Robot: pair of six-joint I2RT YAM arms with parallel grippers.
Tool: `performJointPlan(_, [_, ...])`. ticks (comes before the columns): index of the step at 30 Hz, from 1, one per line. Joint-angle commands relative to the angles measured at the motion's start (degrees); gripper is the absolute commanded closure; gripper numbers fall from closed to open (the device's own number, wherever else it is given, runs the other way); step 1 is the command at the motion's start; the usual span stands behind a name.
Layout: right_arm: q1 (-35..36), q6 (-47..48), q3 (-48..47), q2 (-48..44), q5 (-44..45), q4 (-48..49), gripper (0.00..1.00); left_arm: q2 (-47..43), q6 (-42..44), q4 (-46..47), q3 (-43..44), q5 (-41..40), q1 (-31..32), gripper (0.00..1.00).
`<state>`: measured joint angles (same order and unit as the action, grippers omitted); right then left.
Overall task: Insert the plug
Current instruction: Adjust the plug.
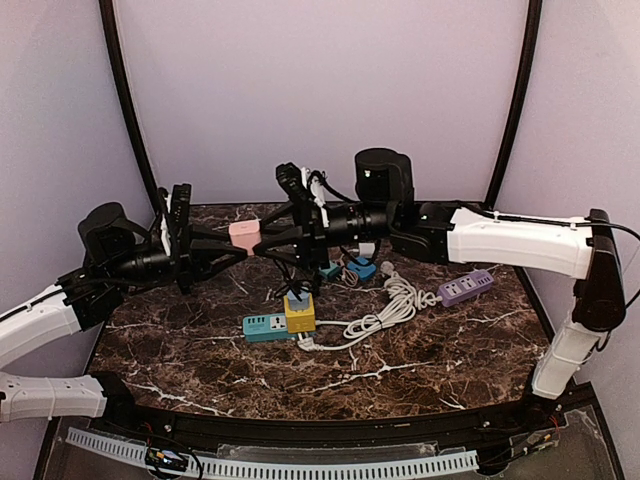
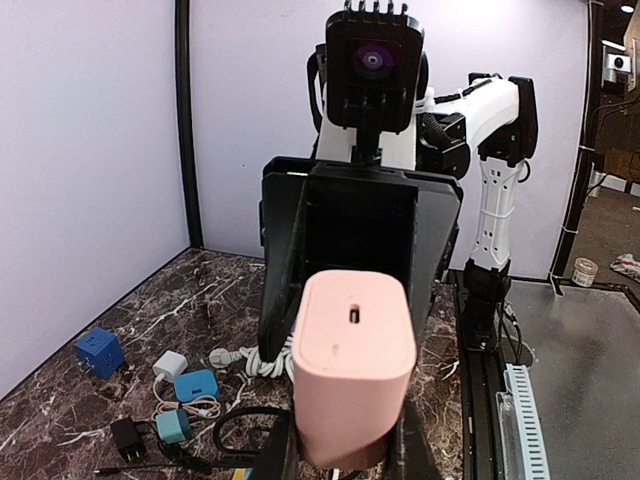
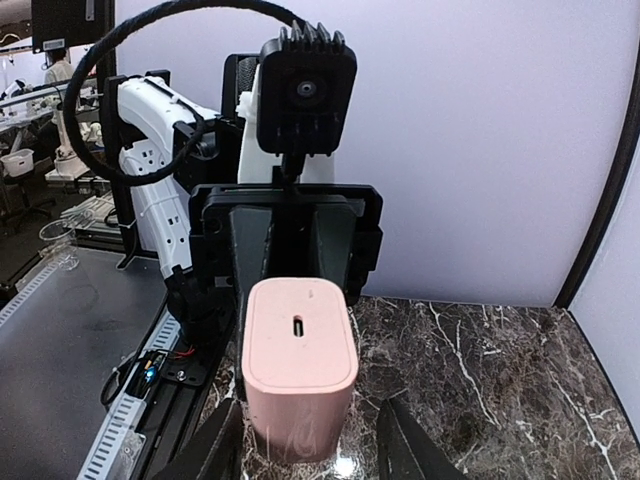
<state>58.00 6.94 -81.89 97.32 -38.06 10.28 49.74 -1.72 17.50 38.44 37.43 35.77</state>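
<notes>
The plug is a pink block with a small slot in one face, held in the air between the two arms. My left gripper is shut on it, its dark fingers pressing both sides of the plug near the base. My right gripper faces it from the other side and stands open around the plug, with a clear gap at its right finger. Below on the table lies a teal power strip with a yellow block on it.
A purple power strip and a coiled white cable lie at right on the marble table. Small adapters lie near the middle: a blue cube, a white one, a teal one and a black one.
</notes>
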Motion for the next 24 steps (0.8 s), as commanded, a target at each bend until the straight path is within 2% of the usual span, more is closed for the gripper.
performJointPlan(1, [0.06, -1.35, -2.03, 1.19, -2.75, 1.5, 0.62, -1.2, -0.61, 2.29, -1.14, 1.24, -0.3, 0.99])
performJointPlan(6, [0.16, -1.8, -3.53, 2.61, -5.19, 1.06, 0.99, -0.87, -0.86, 2.44, -1.36, 1.42, -0.33, 0.99])
performJointPlan(11, [0.33, 0.76, -4.49, 3.2, -4.33, -1.9, 1.0, -0.89, -0.51, 2.38, -1.86, 0.55, -0.27, 0.98])
performJointPlan(12, [0.34, 1.92, -4.32, 2.85, -3.27, -3.18, 1.0, -1.16, 0.79, 0.66, -1.36, -0.07, -0.35, 0.81])
performJointPlan(14, [0.28, 4.6, -3.9, 2.13, -0.44, -6.11, 1.0, -1.79, 5.96, -3.89, 0.26, -0.46, -0.46, 0.56])
performJointPlan(16, [0.35, 6.3, -3.25, 1.33, 1.16, -7.48, 1.0, -2.25, 10.45, -8.76, 2.37, -0.05, -1.0, 0.49])
performJointPlan(18, [0.31, 7.18, -3.3, 1.13, 1.21, -8.09, 1.0, -2.23, 12.98, -12.24, 4.0, 0.61, -1.79, 0.48])
performJointPlan(20, [0.43, 7.85, -3.68, 1.2, 1.23, -8.66, 1.0, -2.0, 14.04, -13.76, 4.88, 1.31, -2.22, 0.53])
performJointPlan(24, [0.71, 8.48, -4.02, 1.66, 1.1, -8.6, 1.0, -1.4, 13.19, -12.21, 4.74, 2.46, -2.33, 0.69])
